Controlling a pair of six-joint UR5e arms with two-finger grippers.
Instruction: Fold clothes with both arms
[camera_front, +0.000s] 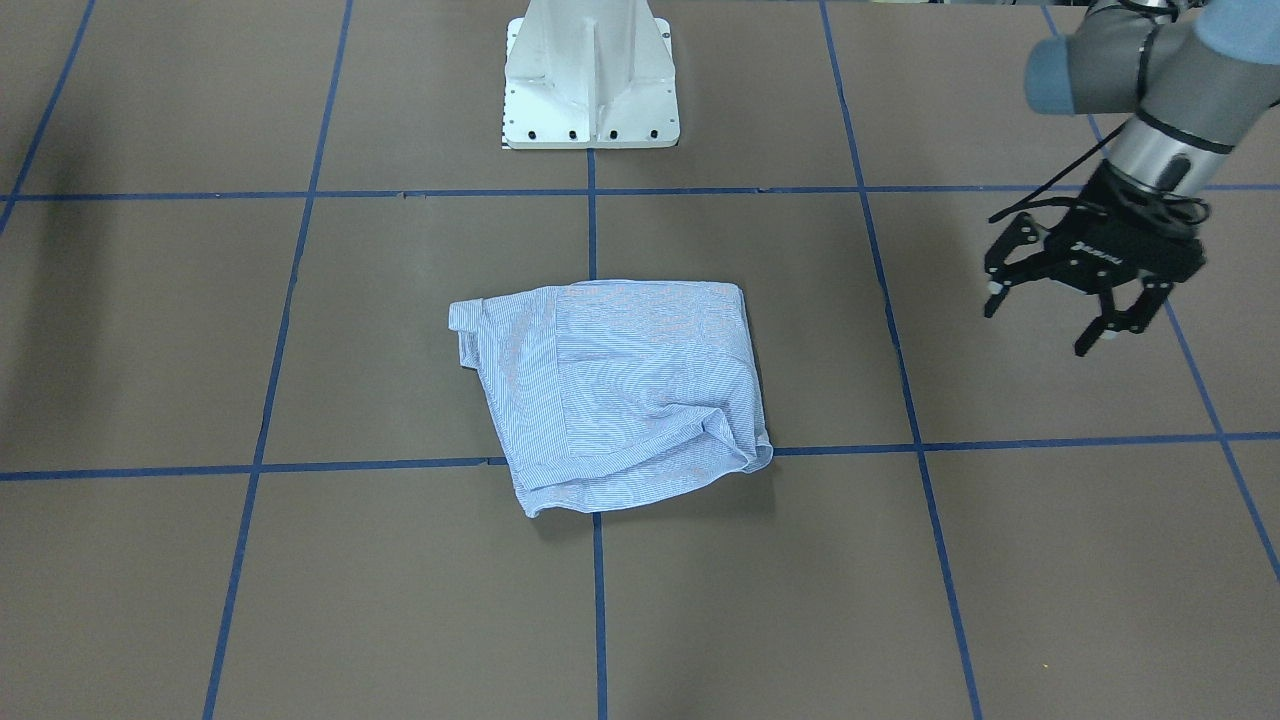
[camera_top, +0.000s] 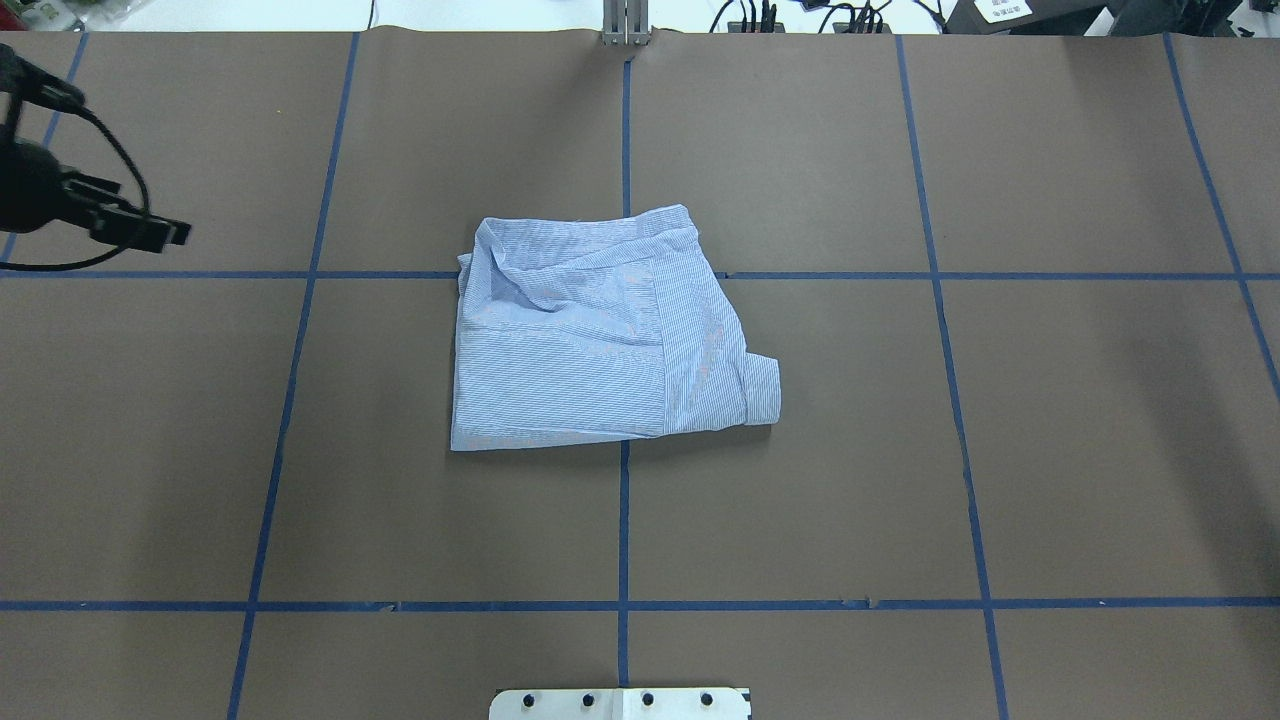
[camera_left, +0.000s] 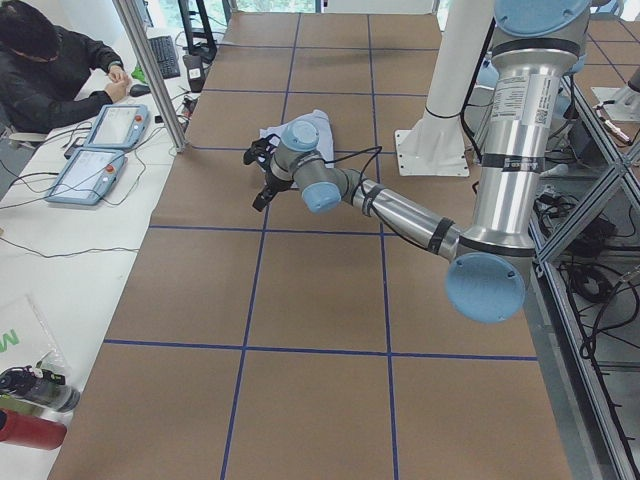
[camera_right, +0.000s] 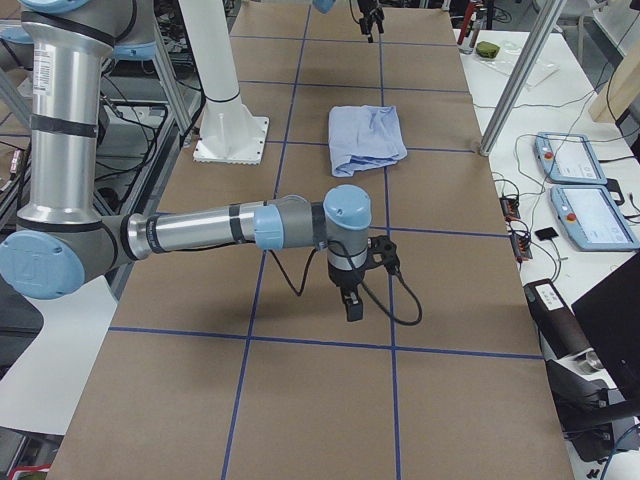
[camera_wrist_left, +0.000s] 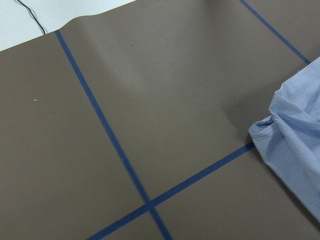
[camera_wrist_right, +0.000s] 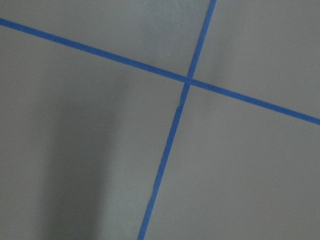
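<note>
Brown paper covers the table (camera_front: 1000, 560), and blue tape lines (camera_front: 597, 600) cross it into big squares. Bare surface runs on every side of the shirt. Seen from overhead, the white pedestal base (camera_front: 590, 80) stands at the shirt's 6 o'clock, well apart. The shirt (camera_front: 615, 390) lies folded into a rumpled rectangle at the table's middle, over a tape crossing, with one cuff poking out at 4 o'clock. My left gripper (camera_front: 1040, 322) hangs above the table between the shirt's 9 and 10 o'clock, well apart, fingers spread wide and holding nothing. My right gripper (camera_right: 352, 300) points down at 3 o'clock, also well apart; its fingers are spread wide.
</note>
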